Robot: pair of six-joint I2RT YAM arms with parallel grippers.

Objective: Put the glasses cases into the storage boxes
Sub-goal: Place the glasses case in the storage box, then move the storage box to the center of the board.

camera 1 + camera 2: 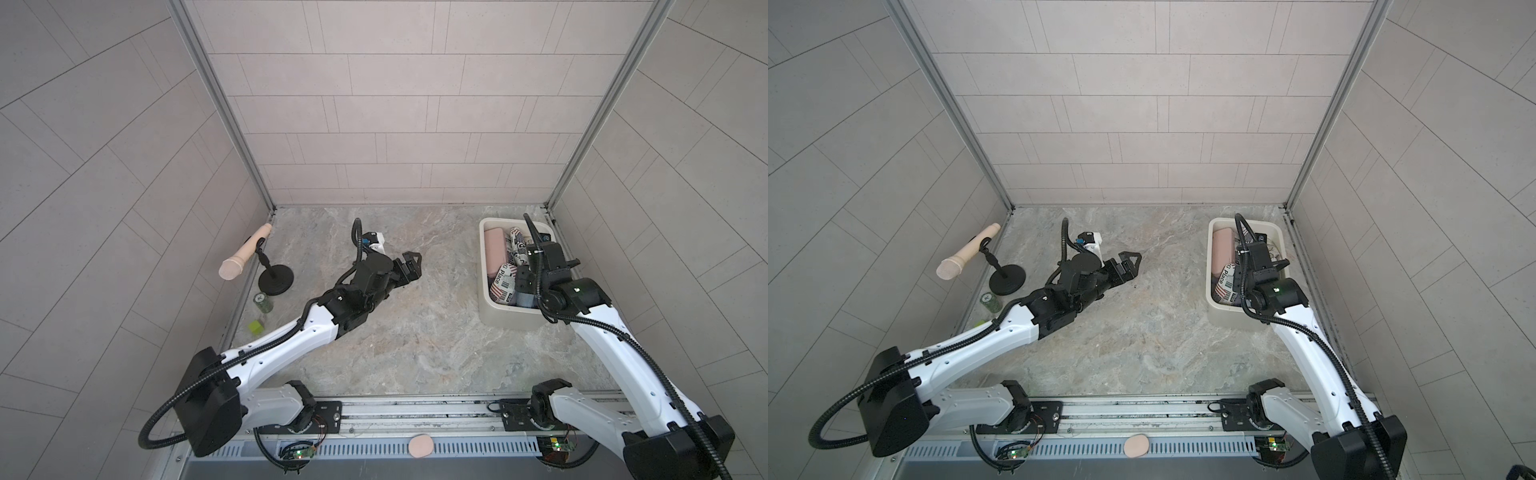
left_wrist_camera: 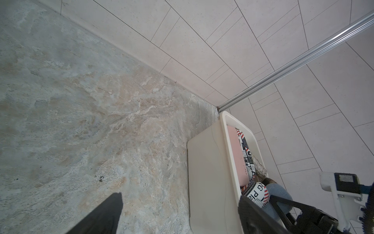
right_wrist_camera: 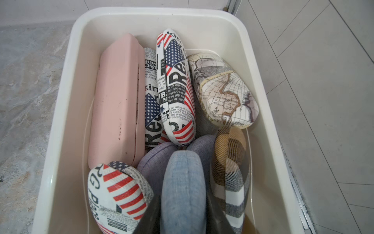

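- Hard to make out the right gripper (image 3: 183,219) in both top views: buried behind its own wrist, inside the storage box (image 1: 482,270).
- In the right wrist view, only two dark fingers (image 3: 148,218) at the frame's edge, clenched on the blue denim case (image 3: 182,182), within the box's rim among the other cases.
- Cut off at that same edge: the denim case itself, a newsprint-and-flag case (image 3: 117,194) just beside it, and a brown striped case (image 3: 230,162) against the box wall.
- Cannot tell whether the two grey fabric humps (image 3: 155,160) behind the denim case belong to one case or two.
- Half covered: a second newsprint-and-flag case, wedged between the pink hard case (image 3: 117,101) and a third lying on top.
- Counted in the box: three newsprint-and-flag, one pink, one map-printed case (image 3: 222,89), one brown striped, one denim, plus the grey.
- One storage box only, in the table's far right corner, near the wall.
- Wide apart and empty: the jaws of the left gripper (image 1: 409,266), above bare tabletop (image 1: 415,340), well apart from the box.
- Along the left wall: one beige microphone (image 1: 245,253) on one black stand (image 1: 276,282), one green roll (image 1: 263,302), one yellow-green cube (image 1: 256,327).
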